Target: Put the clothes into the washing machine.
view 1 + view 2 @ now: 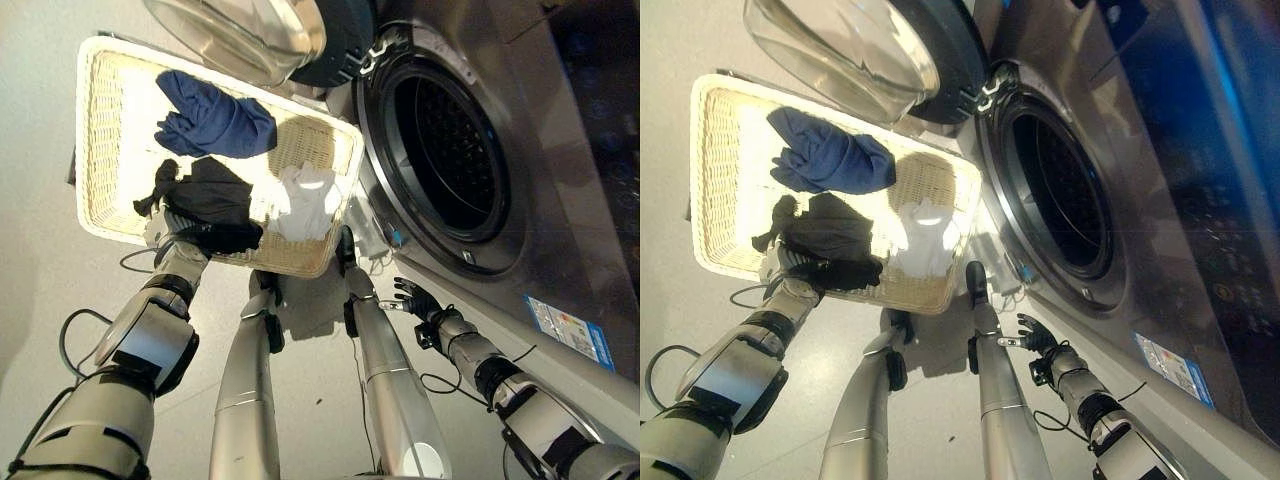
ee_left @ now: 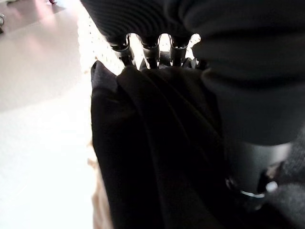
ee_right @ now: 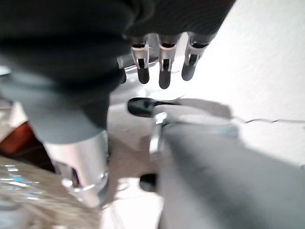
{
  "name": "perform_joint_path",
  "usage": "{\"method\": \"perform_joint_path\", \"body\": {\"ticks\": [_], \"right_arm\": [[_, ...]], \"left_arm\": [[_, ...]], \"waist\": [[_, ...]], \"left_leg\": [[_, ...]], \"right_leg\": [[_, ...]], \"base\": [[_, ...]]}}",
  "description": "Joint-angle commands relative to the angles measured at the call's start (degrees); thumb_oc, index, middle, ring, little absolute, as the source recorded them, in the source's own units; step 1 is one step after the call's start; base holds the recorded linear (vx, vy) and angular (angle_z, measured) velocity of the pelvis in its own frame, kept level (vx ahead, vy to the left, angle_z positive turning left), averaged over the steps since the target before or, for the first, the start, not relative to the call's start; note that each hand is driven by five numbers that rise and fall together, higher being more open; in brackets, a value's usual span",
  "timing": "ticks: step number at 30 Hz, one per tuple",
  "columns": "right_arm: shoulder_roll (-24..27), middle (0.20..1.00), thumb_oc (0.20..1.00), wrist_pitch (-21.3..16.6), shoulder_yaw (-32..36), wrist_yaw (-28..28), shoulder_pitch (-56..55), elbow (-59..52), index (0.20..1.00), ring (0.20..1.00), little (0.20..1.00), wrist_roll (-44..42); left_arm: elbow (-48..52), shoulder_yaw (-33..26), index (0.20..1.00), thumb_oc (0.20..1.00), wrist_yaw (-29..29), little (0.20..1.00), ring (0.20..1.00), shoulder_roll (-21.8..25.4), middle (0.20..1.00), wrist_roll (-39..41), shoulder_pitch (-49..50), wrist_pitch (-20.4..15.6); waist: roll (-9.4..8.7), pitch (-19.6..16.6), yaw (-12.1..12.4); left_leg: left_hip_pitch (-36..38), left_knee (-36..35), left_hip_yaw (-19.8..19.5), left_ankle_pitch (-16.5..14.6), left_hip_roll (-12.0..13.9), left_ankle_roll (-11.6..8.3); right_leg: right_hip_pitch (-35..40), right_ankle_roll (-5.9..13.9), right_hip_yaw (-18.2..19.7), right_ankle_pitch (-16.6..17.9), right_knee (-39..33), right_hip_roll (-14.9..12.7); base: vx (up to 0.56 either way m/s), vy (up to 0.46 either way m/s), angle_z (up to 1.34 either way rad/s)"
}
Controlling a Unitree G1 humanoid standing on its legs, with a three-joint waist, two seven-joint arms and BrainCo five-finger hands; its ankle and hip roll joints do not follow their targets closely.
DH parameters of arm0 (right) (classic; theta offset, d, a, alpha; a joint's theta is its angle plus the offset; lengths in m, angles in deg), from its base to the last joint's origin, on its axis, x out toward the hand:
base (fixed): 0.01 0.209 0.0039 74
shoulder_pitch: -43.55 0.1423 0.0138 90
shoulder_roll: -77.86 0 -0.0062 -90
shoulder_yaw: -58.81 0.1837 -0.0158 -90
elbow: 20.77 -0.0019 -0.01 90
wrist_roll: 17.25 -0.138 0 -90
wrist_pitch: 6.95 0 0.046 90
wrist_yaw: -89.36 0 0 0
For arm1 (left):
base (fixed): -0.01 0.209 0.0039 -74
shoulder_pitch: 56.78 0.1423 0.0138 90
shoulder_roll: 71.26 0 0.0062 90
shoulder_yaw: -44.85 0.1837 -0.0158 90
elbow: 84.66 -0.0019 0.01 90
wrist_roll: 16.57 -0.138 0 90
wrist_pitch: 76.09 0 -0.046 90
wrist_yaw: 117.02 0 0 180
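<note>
One white wicker basket (image 1: pixel 100 140) fills the upper left of the left eye view, its long axis running from the upper left corner down toward the lower right, where its near corner comes just beside the washing machine (image 1: pixel 560 180). Three garments lie in it: a blue garment (image 1: pixel 215 120) bunched in the upper middle, its length slanting toward the right; a black garment (image 1: pixel 210 200) heaped at the lower edge; and a white garment (image 1: pixel 305 200) crumpled by the lower right corner, close to the machine. The machine takes up the right half of the frame, with one round drum opening (image 1: pixel 445 155) showing dark and one glass door (image 1: pixel 250 30) swung open at the top centre, hanging above the basket's far rim. The left hand (image 1: pixel 170 238) sits at the basket's lower edge, pressed into the black garment; in the left wrist view its fingers (image 2: pixel 150 50) reach down into the dark folds of the cloth (image 2: pixel 157 143), and their tips are buried, so I cannot tell whether they are clenched on it. The right hand (image 1: pixel 415 298) hovers low and right of centre, below the drum opening and apart from the basket, fingers spread and relaxed, holding nothing; the right wrist view shows its fingertips (image 3: pixel 164 76) hanging straight.
</note>
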Motion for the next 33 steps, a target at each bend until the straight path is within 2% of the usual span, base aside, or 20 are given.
{"method": "perform_joint_path", "body": {"ticks": [1,4,7,8,9,10,14,16,17,18,19,20,23,25,26,31,32,33], "right_arm": [[1.3,1.000,1.000,-1.3,-1.5,1.1,-2.8,-3.6,1.000,1.000,1.000,-3.5],[1.7,1.000,1.000,-2.1,-1.6,1.6,-2.9,-4.1,1.000,1.000,1.000,-4.3],[1.6,1.000,1.000,-2.4,-1.5,1.8,-2.8,-3.9,1.000,1.000,1.000,-4.4],[1.7,1.000,1.000,-2.7,-1.6,2.0,-2.6,-3.6,1.000,1.000,1.000,-4.7],[1.6,1.000,1.000,-2.8,-1.7,2.0,-2.4,-3.5,1.000,1.000,1.000,-4.8],[1.4,1.000,1.000,-3.2,-2.0,2.2,-1.9,-3.1,1.000,1.000,1.000,-5.3],[1.0,1.000,1.000,-3.5,-2.3,2.1,-1.7,-2.9,1.000,1.000,1.000,-5.6],[0.8,1.000,1.000,-3.8,-2.2,1.9,-1.4,-3.3,1.000,1.000,1.000,-5.5],[1.0,1.000,1.000,-3.6,-2.1,1.8,-1.4,-3.5,1.000,1.000,1.000,-5.5],[1.2,1.000,1.000,-3.3,-1.9,1.3,-1.4,-4.3,1.000,1.000,1.000,-5.6],[1.2,1.000,1.000,-3.1,-1.8,0.9,-1.5,-4.8,1.000,1.000,1.000,-5.4],[1.5,1.000,1.000,-3.0,-1.3,0.4,-1.7,-5.8,1.000,1.000,1.000,-5.2],[2.3,1.000,1.000,-3.4,-0.2,-1.7,-2.7,-9.6,1.000,1.000,1.000,-5.4],[2.7,1.000,1.000,-3.6,0.2,-2.6,-3.3,-12.2,1.000,1.000,1.000,-5.4],[3.1,1.000,1.000,-4.0,1.2,-3.8,-4.6,-17.5,1.000,1.000,1.000,-5.5],[3.3,1.000,1.000,-5.6,3.7,-6.4,-6.9,-30.0,1.000,1.000,1.000,-3.3],[3.4,1.000,1.000,-6.7,4.6,-7.2,-7.5,-34.8,1.000,1.000,1.000,-0.1],[3.4,1.000,1.000,-6.8,4.7,-7.2,-7.4,-35.1,1.000,1.000,1.000,0.1]], "left_arm": [[-1.3,3.1,1.000,1.000,3.7,1.000,1.000,0.4,1.000,-8.2,3.1,5.0],[-1.3,6.9,1.000,1.000,6.6,1.000,1.000,0.9,1.000,-14.5,1.3,8.9],[-1.2,8.2,1.000,1.000,8.0,1.000,1.000,0.9,1.000,-16.4,1.0,9.9],[-1.4,9.1,0.724,0.724,9.0,0.724,0.724,0.7,0.724,-18.9,0.8,10.5],[-1.5,9.7,0.332,0.332,9.3,0.332,0.332,0.6,0.332,-19.7,0.5,10.2],[-1.8,10.4,0.200,0.200,8.9,0.200,0.200,0.1,0.200,-19.8,0.2,9.2],[-1.6,10.3,0.200,0.200,7.7,0.200,0.200,-0.1,0.200,-15.9,0.0,6.7],[-0.8,8.1,0.200,0.200,5.5,0.200,0.200,-0.2,0.200,-4.4,-0.3,-3.2],[-0.6,7.5,0.200,0.200,5.8,0.200,0.200,-0.1,0.200,-2.6,-0.4,-4.1],[0.5,5.5,0.200,0.200,5.9,0.200,0.200,0.0,0.200,4.0,-0.2,-7.5],[1.2,4.3,0.200,0.200,6.1,0.200,0.200,0.2,0.200,5.6,0.1,-8.6],[2.9,2.1,0.200,0.200,5.0,0.200,0.200,0.7,0.200,8.9,0.6,-11.5],[8.7,-1.9,0.200,0.200,2.2,0.200,0.200,2.1,0.200,15.6,3.2,-14.2],[11.2,-3.4,0.200,0.200,1.2,0.200,0.200,2.4,0.200,17.8,4.4,-14.7],[16.0,-6.3,0.200,0.200,-0.6,0.200,0.200,3.0,0.200,19.7,8.3,-16.4],[29.0,-12.3,0.200,0.200,-6.0,0.200,0.200,1.3,0.200,18.9,20.0,-19.5],[33.1,-13.8,0.200,0.200,-8.5,0.200,0.200,0.0,0.200,16.4,24.4,-21.0],[33.3,-13.9,0.200,0.200,-8.6,0.200,0.200,-0.1,0.200,16.3,24.6,-21.1]], "waist": [[-1.41,-1.1,-0.5],[-1.78,-1.1,-0.8],[-1.83,-1.1,-0.9],[-1.94,-1.1,-0.9],[-2.08,-1.1,-0.9],[-2.38,-1.1,-0.9],[-2.56,-1.1,-0.8],[-2.36,-1.1,-0.5],[-2.23,-1.1,-0.5],[-1.87,-1.1,-0.2],[-1.64,-1.1,0.0],[-1.10,-1.1,0.4],[0.07,-1.1,1.5],[0.48,-1.1,1.8],[1.27,-1.1,2.6],[2.72,-1.1,5.0],[3.29,-1.1,6.0],[3.27,-1.1,6.0]], "left_leg": [[0.9,0.7,0.0,-2.5,-4.9,-0.38],[-0.4,0.6,-0.5,-2.2,-4.8,-0.48],[-0.6,0.4,-0.7,-2.1,-4.8,-0.51],[-0.9,0.2,-0.9,-2.0,-4.8,-0.58],[-1.0,0.0,-1.1,-1.9,-4.8,-0.61],[-0.8,-0.5,-1.4,-1.7,-4.7,-0.68],[0.2,-1.6,-1.7,-1.3,-4.8,-0.79],[2.2,-3.7,-1.6,-0.2,-4.7,-0.97],[2.6,-4.1,-1.6,0.0,-4.8,-1.03],[3.4,-4.7,-1.6,0.3,-4.9,-1.21],[3.7,-4.9,-1.7,0.4,-4.9,-1.28],[4.7,-5.4,-1.9,0.6,-5.0,-1.39],[7.0,-6.4,-2.3,1.0,-5.2,-1.78],[7.9,-7.0,-2.4,1.3,-5.3,-1.90],[9.9,-8.3,-2.7,1.7,-5.5,-2.09],[14.3,-11.9,-3.9,2.8,-6.0,-2.24],[15.9,-13.5,-4.5,3.4,-6.1,-2.17],[15.8,-13.7,-4.5,3.7,-6.1,-2.17]], "right_leg": [[1.0,-0.55,-1.8,0.4,-2.4,4.1],[-0.3,-0.50,-1.8,0.6,-2.3,4.4],[-0.6,-0.51,-1.8,0.7,-2.3,4.5],[-0.8,-0.52,-1.8,0.8,-2.4,4.6],[-0.9,-0.55,-1.9,1.0,-2.5,4.6],[-0.9,-0.62,-1.9,1.1,-2.8,4.7],[-0.1,-0.69,-1.9,1.1,-3.2,4.9],[1.5,-0.79,-2.1,1.1,-4.0,5.1],[1.8,-0.84,-2.2,1.1,-4.2,5.2],[2.5,-0.93,-2.3,1.0,-4.5,5.1],[2.9,-0.97,-2.5,0.9,-4.5,5.0],[3.7,-1.05,-2.9,0.6,-4.6,4.8],[5.9,-1.19,-3.6,0.3,-5.1,4.4],[6.9,-1.19,-3.8,0.3,-5.5,4.3],[8.7,-1.18,-4.2,0.2,-6.4,3.9],[12.7,-1.15,-6.1,-0.3,-8.0,2.7],[14.2,-1.11,-6.7,-0.5,-8.5,2.4],[14.1,-1.09,-6.8,-0.3,-8.6,2.3]], "base": [[-0.02,-0.031,0.00],[-0.03,-0.059,-0.01],[-0.01,-0.027,0.02],[-0.02,-0.054,0.00],[-0.04,-0.101,0.00],[-0.03,-0.093,0.00],[-0.02,-0.060,-0.04],[-0.03,-0.069,-0.03],[-0.03,-0.050,0.03],[-0.02,-0.042,0.03],[-0.03,-0.061,0.03],[-0.03,-0.048,0.03],[-0.04,-0.054,0.05],[-0.03,-0.058,0.05],[-0.02,-0.088,0.07],[-0.03,-0.089,0.16],[-0.02,-0.063,0.25],[-0.03,-0.059,0.24]]}}
